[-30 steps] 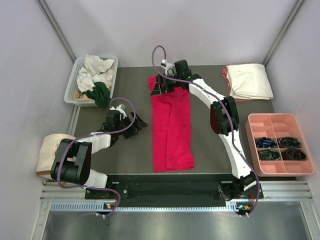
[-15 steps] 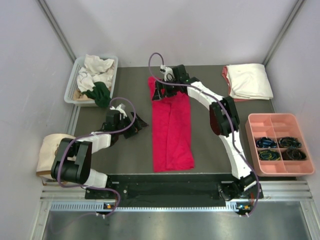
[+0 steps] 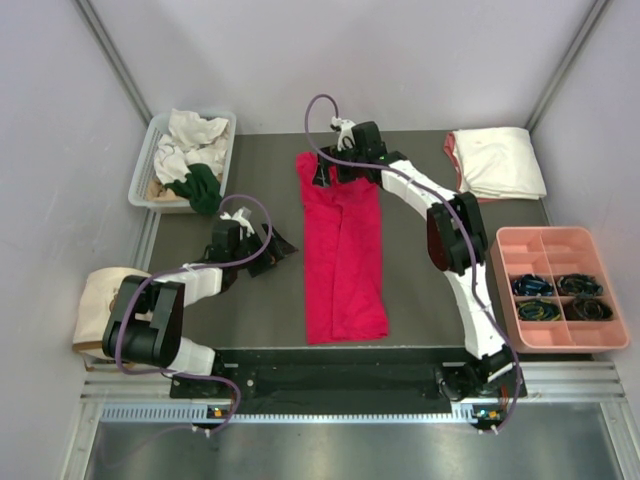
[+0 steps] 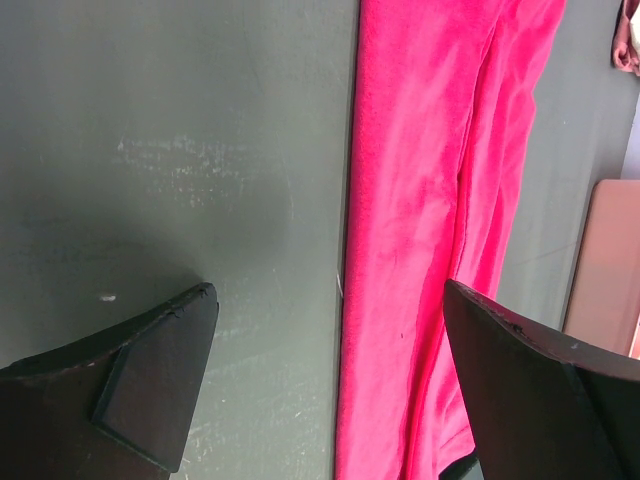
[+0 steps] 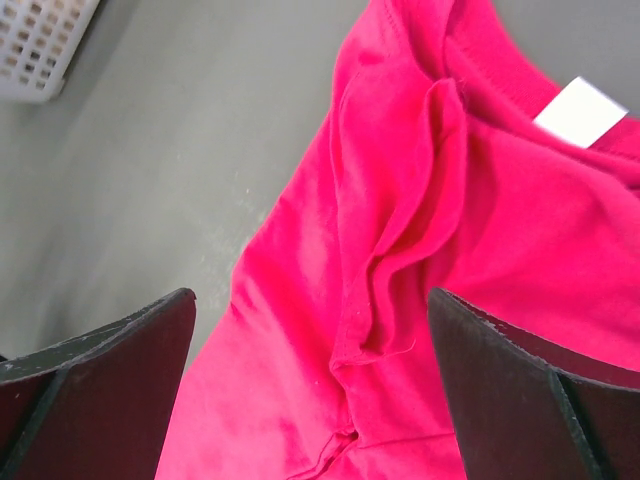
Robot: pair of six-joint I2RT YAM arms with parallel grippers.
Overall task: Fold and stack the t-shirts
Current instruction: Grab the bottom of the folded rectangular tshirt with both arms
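The right gripper [image 3: 333, 170] is hanging spread wide over the collar end of the crimson t-shirt [image 3: 345, 270], which is lying as a long folded strip down the middle of the table [image 3: 250, 310]. From overhead I am not able to tell whether its tips are touching the cloth. The left gripper [image 3: 278, 245] is sitting just left of the strip, also spread and gripping nothing. A folded cream t-shirt [image 3: 497, 160] is resting at the far right corner, and more crumpled t-shirts [image 3: 190, 150] are filling the white basket [image 3: 140, 185] at far left. Through the left wrist camera I am looking between parted fingers [image 4: 150, 390] at the shirt's long edge running along bare table. Through the right wrist camera the fingers are standing apart around a rumpled fold beside the neckline, with the white label [image 5: 580, 112] showing at upper right.
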